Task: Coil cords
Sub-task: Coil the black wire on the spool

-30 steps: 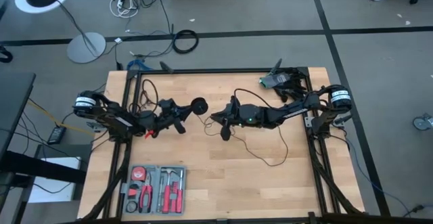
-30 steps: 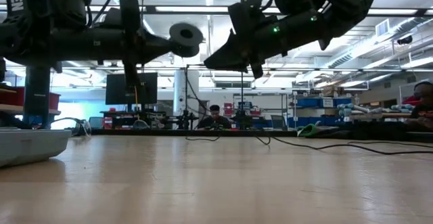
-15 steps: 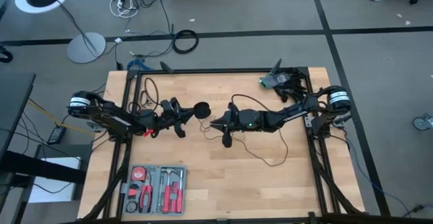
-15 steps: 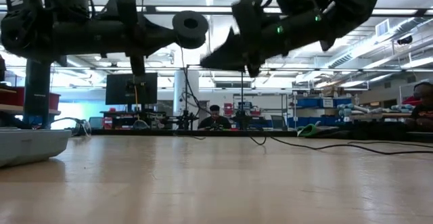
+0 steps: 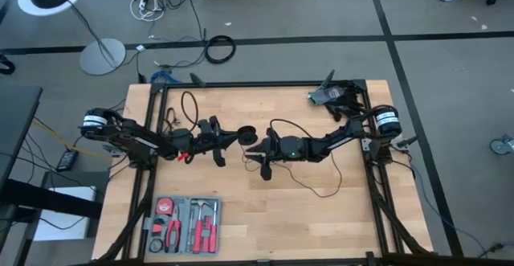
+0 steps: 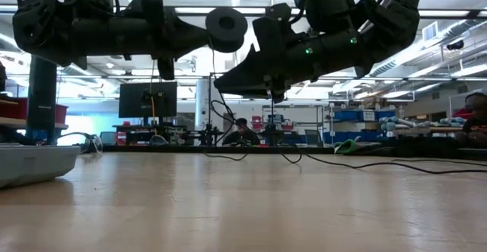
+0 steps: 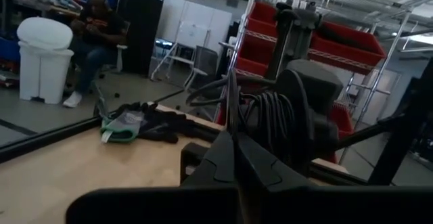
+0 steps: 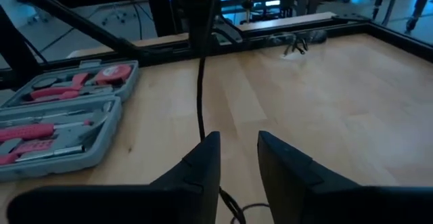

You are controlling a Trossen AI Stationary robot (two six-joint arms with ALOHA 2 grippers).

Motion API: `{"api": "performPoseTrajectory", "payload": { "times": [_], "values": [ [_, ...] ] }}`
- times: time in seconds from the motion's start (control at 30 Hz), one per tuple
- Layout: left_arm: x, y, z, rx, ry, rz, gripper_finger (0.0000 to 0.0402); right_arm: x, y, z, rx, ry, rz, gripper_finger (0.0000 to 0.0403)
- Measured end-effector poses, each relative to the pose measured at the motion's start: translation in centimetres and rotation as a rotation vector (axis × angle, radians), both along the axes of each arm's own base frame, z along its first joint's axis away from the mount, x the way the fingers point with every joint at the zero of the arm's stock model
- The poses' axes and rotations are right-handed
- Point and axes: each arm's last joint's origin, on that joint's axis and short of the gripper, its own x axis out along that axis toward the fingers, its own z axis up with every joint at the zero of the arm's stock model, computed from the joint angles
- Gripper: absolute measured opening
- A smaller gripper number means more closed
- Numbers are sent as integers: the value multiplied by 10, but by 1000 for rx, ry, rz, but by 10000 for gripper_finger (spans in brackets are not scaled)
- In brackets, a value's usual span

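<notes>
Mid-coil, both arms up over the middle of the table [image 5: 241,210]. Left gripper [image 5: 234,133] at nine o'clock of centre, jaws pressed together on the cords [image 5: 309,187], puck [image 5: 249,134] at its tip. Right gripper [image 5: 250,149] just beside at three o'clock, fingers [image 8: 203,163] spread, wire hanging in front, not pinched. Slack trailing loose toward five o'clock. Next, likely: closing on the strand, drawing another loop across without tugging the puck free. Tool case [image 5: 183,226] at seven o'clock, well apart.

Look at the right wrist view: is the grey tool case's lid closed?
No, the grey tool case lies open on the table, with its red-handled tools showing in their slots.
</notes>
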Motion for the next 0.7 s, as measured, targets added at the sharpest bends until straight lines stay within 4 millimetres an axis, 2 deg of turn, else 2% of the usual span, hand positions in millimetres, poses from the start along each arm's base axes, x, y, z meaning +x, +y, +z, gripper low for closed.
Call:
{"api": "performPoseTrajectory", "payload": {
  "times": [0.3, 0.7],
  "values": [
    [0, 0, 0, 0, -4, 0, 0, -3, 0, -10, 10, 105, 0, 99],
    [1, 1, -9, -3, 89, 29, 0, -3, 1, -10, 48, 101, 4, 87]
  ]
}}
